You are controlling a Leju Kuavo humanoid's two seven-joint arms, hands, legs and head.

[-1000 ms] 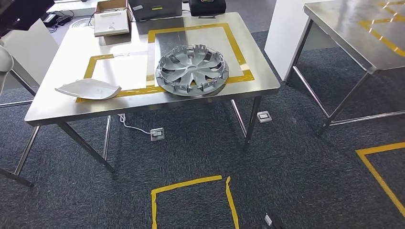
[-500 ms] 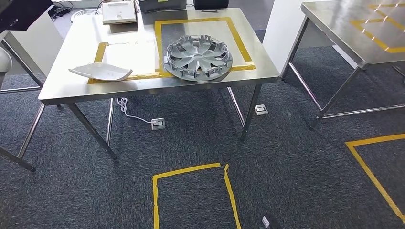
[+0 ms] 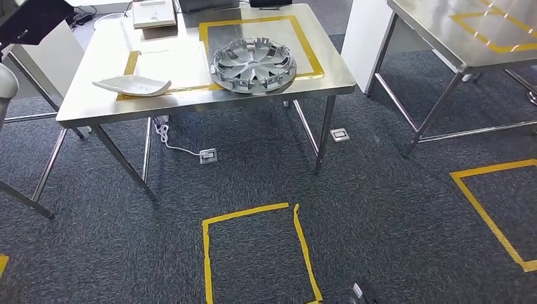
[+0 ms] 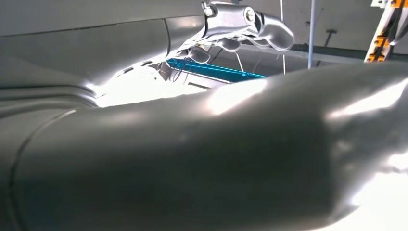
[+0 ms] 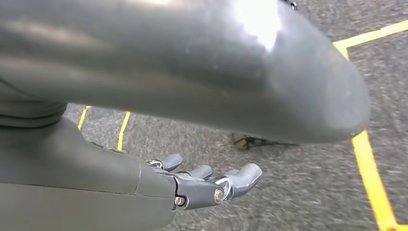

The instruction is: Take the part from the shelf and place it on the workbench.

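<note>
Head view: steel workbench (image 3: pixel 95 111) ahead of me, two parts already on it. Silver wheel cover (image 3: pixel 253 63) sits face-down, mostly inside the bigger yellow tape rectangle (image 3: pixel 310 47), near edge overhanging the tape line. White curved panel (image 3: pixel 133 84) lies on the near edge of the smaller tape outline beside it. The tape reads as placement marks, so I judge both parts are put down at their spots on purpose. Which one is "the part" I cannot tell; no shelf in sight.

A second steel table (image 3: pixel 456 38) stands off to my right, also taped. Yellow floor square (image 3: pixel 253 253) just in front of me looks like a standing mark. White cable and floor socket (image 3: pixel 208 156) under the bench.

Right wrist view: my right hand (image 5: pixel 202 185) hangs over the carpet, fingers loosely curled, holding nothing. Left wrist view: my left hand (image 4: pixel 245 26) has fingers curled inward with no part in them that I can see, though much of the frame is blocked.

Box (image 3: pixel 154 12) at the bench's far side has a label, too small to read. No legible writing anywhere.
</note>
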